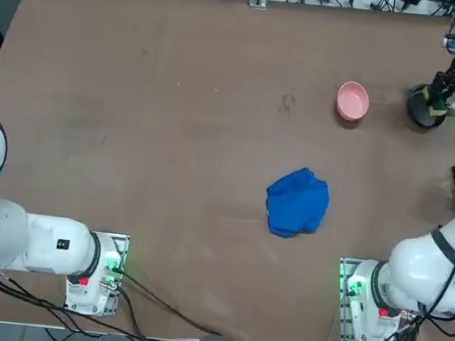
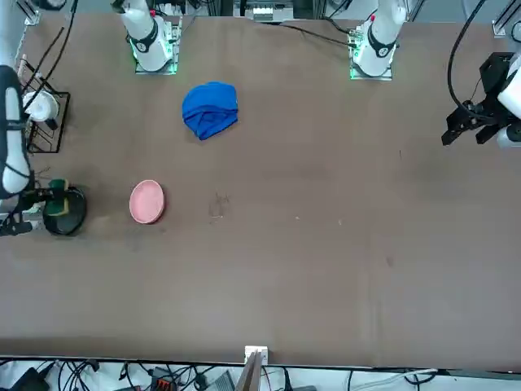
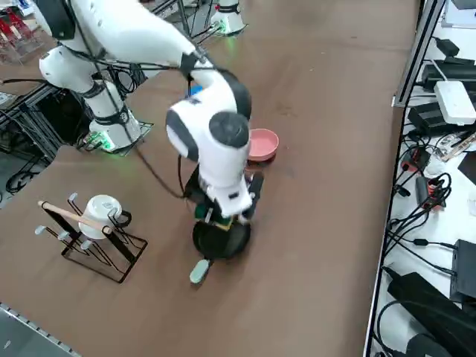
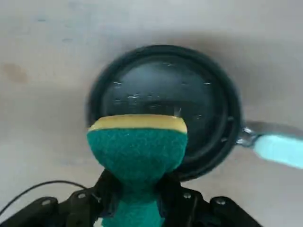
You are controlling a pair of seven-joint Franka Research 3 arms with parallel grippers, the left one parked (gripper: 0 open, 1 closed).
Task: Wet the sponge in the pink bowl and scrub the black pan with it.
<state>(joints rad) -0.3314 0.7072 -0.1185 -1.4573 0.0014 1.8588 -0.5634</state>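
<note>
My right gripper (image 4: pixel 137 191) is shut on the sponge (image 4: pixel 137 146), pinching its lower part so the green face bulges out and a yellow strip shows along its far edge. The sponge is held over the black pan (image 4: pixel 166 94), near one side of its rim; whether it touches the pan I cannot tell. The pan's light handle (image 4: pixel 277 147) sticks out sideways. From overhead, the gripper (image 1: pixel 440 99) and sponge (image 1: pixel 438 110) are over the pan (image 1: pixel 420 108) at the table's far right. The pink bowl (image 1: pixel 353 101) stands apart, left of the pan. From the side, the bowl (image 3: pixel 262 144) lies just beyond the pan (image 3: pixel 222 239).
A crumpled blue cloth (image 1: pixel 297 202) lies mid-table, nearer the arm bases. A wire rack (image 3: pixel 97 242) holding a white mug stands by the table's right edge, close to the pan. Cables and boxes line the far edge.
</note>
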